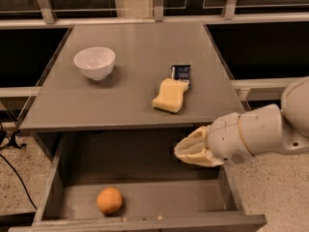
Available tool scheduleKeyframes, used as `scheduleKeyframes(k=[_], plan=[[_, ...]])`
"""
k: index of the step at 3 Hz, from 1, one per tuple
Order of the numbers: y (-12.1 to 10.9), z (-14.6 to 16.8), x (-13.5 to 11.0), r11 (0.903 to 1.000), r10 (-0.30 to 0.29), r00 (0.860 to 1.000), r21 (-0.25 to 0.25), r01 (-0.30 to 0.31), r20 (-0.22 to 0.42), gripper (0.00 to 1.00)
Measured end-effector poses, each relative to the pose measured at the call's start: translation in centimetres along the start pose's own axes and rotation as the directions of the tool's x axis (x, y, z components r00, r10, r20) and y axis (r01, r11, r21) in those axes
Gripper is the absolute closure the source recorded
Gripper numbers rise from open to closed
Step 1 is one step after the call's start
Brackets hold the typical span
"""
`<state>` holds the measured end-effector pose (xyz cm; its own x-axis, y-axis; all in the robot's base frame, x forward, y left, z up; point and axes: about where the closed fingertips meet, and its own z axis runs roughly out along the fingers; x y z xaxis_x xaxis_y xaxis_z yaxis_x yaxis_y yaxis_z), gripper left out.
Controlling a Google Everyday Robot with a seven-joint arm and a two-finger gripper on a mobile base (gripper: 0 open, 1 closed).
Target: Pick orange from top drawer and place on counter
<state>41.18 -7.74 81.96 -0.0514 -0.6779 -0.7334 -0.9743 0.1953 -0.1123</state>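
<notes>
The orange (109, 200) lies on the floor of the open top drawer (54, 192), left of middle and near the front panel. My gripper (181, 152) comes in from the right on a white arm and hangs over the drawer's right half, above and to the right of the orange, not touching it. Its cream fingers point left. The counter (130, 93) is the grey cabinet top above the drawer.
On the counter stand a white bowl (94, 62) at the left, a pale yellow sponge block (170, 95) right of middle, and a small dark packet (181, 72) just behind the sponge. A metal rail (154, 19) runs behind the counter.
</notes>
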Motion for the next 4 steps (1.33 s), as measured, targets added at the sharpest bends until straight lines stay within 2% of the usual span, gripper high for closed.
scheduleKeyframes(k=[1,2,3,4], plan=[[0.5,3.1,-0.1,0.9997,-0.01,1.0,-0.023,0.011,0.028,1.0],[0.6,4.9,-0.1,0.9991,-0.015,0.999,-0.04,0.017,0.042,1.0],[1.2,7.8,0.1,0.9955,-0.032,0.999,-0.088,0.034,0.031,1.0],[1.2,7.8,0.1,0.9955,-0.032,0.999,-0.088,0.034,0.031,1.0]])
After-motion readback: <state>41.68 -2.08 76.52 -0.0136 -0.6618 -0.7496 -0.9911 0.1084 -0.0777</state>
